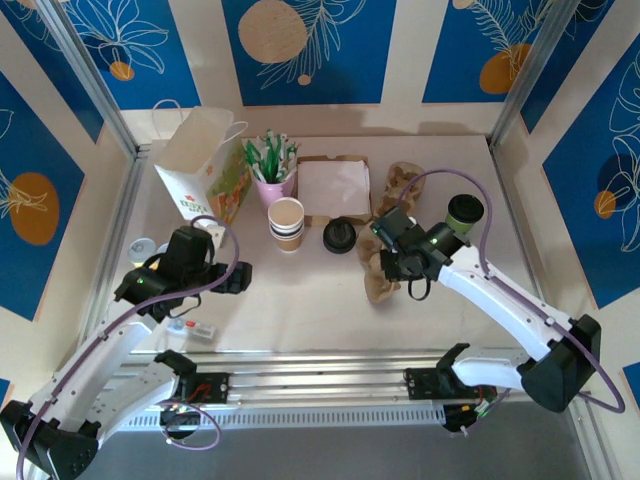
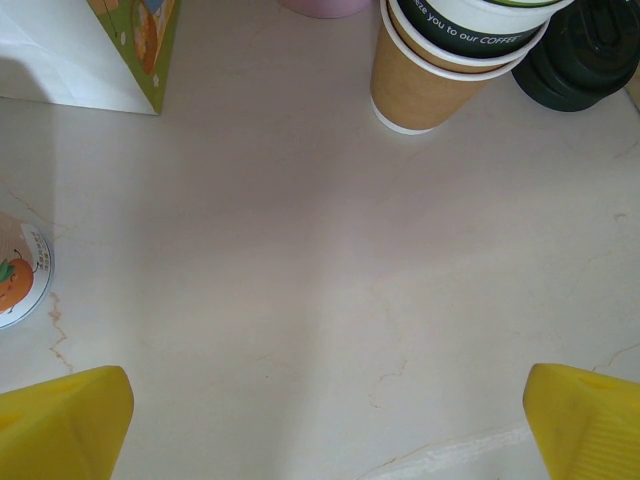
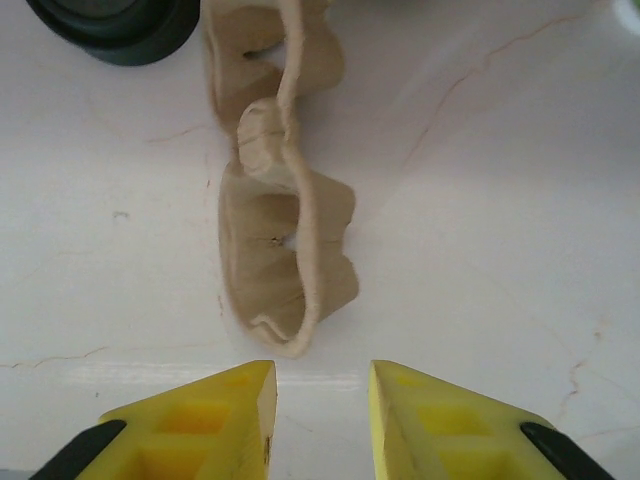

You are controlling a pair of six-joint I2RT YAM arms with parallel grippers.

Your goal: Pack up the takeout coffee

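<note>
Takeout coffee (image 1: 465, 213) upright on table (image 1: 300, 310), at 2 o'clock from table centre, at 1 o'clock from right arm's wrist, apart from it

Right gripper (image 3: 320, 372): jaws narrowly apart, nothing between; tips just short of brown pulp carrier (image 3: 285, 250) at 12 o'clock; black lids (image 3: 115, 25) at 11 o'clock

Left gripper (image 2: 322, 390): jaws wide apart, nothing between, above bare table; cup stack (image 2: 430, 80) at 1 o'clock, paper bag (image 2: 90, 50) at 11 o'clock

Top camera looks down; wrist cameras look steeply down at the table (image 1: 300, 300)
</note>
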